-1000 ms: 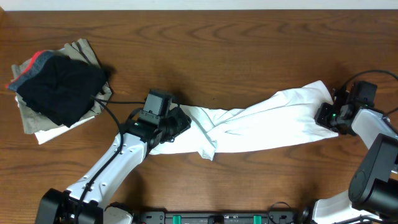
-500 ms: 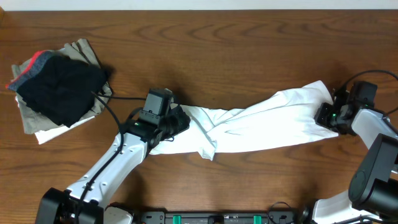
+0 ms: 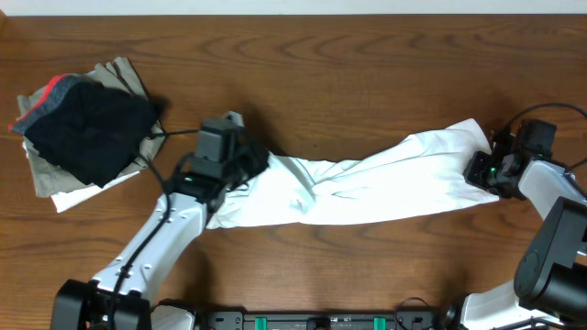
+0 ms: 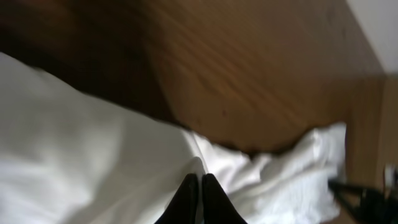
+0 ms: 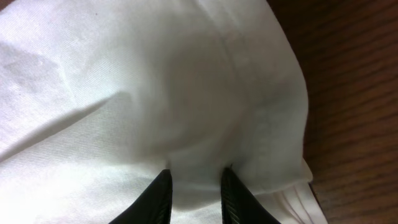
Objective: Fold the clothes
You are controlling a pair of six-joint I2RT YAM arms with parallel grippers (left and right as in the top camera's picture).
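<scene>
Black fingertips of the left end effector [image 4: 199, 186] are pressed fully together on a thin edge of the clothes [image 3: 385, 183]. The right end effector [image 5: 196, 186] stands narrow, with its fingers part open on the same cloth. The clothes lie as a long, wrinkled white band across the middle of the desk [image 3: 367, 55], one end at each end effector and the middle creased. The step in hand appears to be spreading the cloth flat before the first fold. To do it well, make both grips firm and draw the two ends apart evenly until the creases go. Carry the cloth low over the desk so that it does not twist, as thin cloth may slip from a shallow pinch. A black garment [image 3: 87, 128] rests on a khaki garment [image 3: 124, 73] at the left of the desk, well apart from the clothes. Route the left arm [image 3: 156, 243] and its cable [image 3: 174, 134] clear of that pile. Nothing else lies in the way.
</scene>
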